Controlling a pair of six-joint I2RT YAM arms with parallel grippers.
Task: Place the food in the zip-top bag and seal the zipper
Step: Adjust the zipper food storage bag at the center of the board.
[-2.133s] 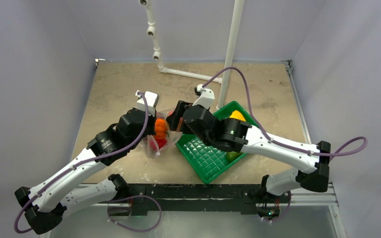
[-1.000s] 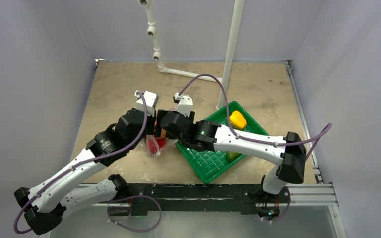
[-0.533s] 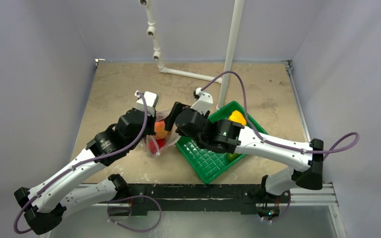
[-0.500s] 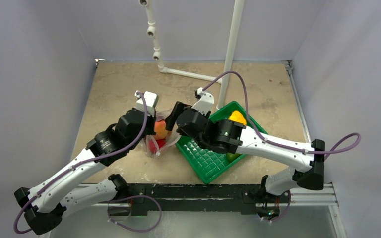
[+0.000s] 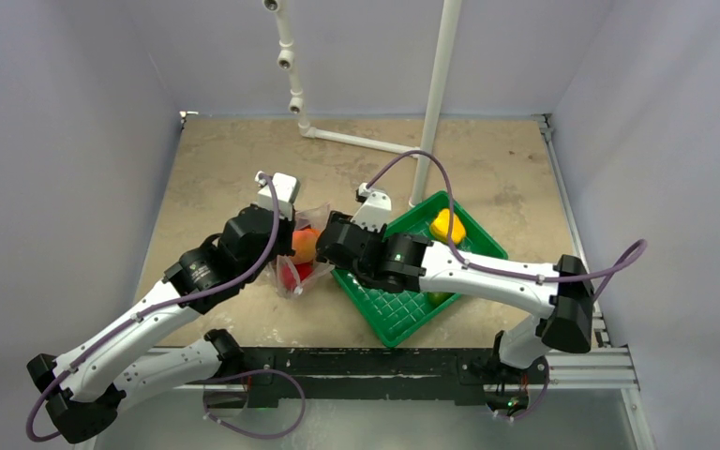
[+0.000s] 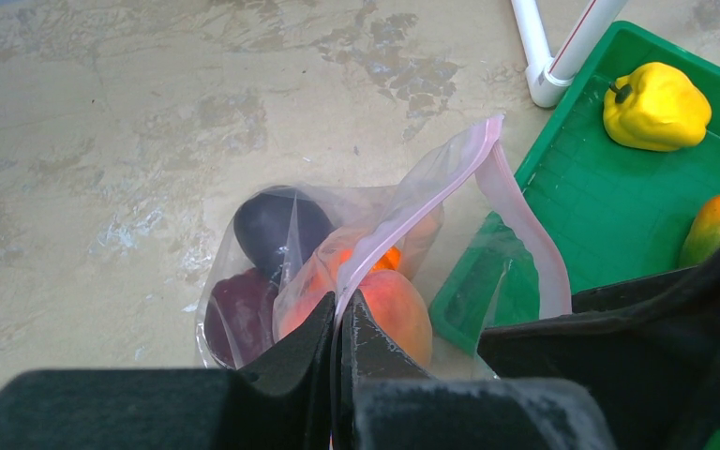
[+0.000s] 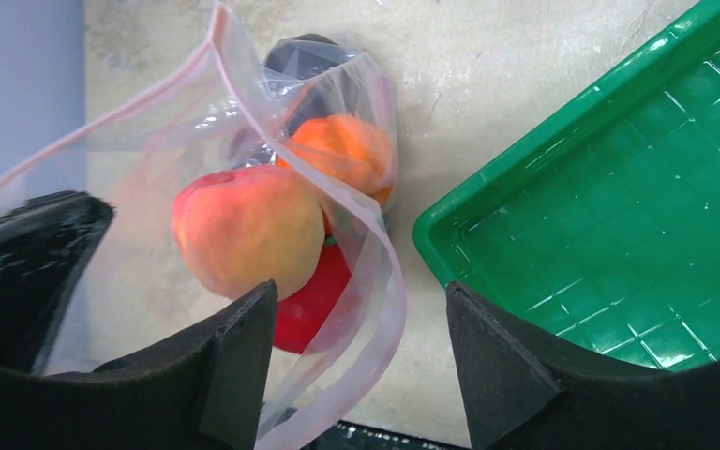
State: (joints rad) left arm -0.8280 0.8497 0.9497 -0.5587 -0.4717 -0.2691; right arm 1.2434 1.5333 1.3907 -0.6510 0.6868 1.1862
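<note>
The clear zip-top bag (image 6: 272, 272) stands open on the table and holds a purple eggplant (image 6: 277, 225), a red tomato (image 7: 314, 305), an orange fruit (image 7: 342, 150) and a peach (image 7: 244, 234). My left gripper (image 6: 337, 319) is shut on the pink zipper (image 6: 431, 192) and holds that side of the mouth up. Beside the bag, my right gripper (image 7: 358, 295) is open, and the other side of the zipper (image 7: 375, 272) curves loosely between its fingers without being touched. A yellow pepper (image 6: 656, 94) and a green-orange mango (image 6: 717, 225) lie in the green tray (image 6: 609, 206).
The green ribbed tray (image 5: 398, 305) sits just right of the bag (image 5: 295, 267), its corner close to the bag mouth. A white upright pole (image 5: 436, 103) rises behind the tray. The two grippers, left (image 5: 288, 228) and right (image 5: 323, 242), crowd together over the bag.
The right gripper went over the bag, let the peach go into it and drew back right. It has since come back down beside the bag mouth with its jaws narrower. The left arm held still.
</note>
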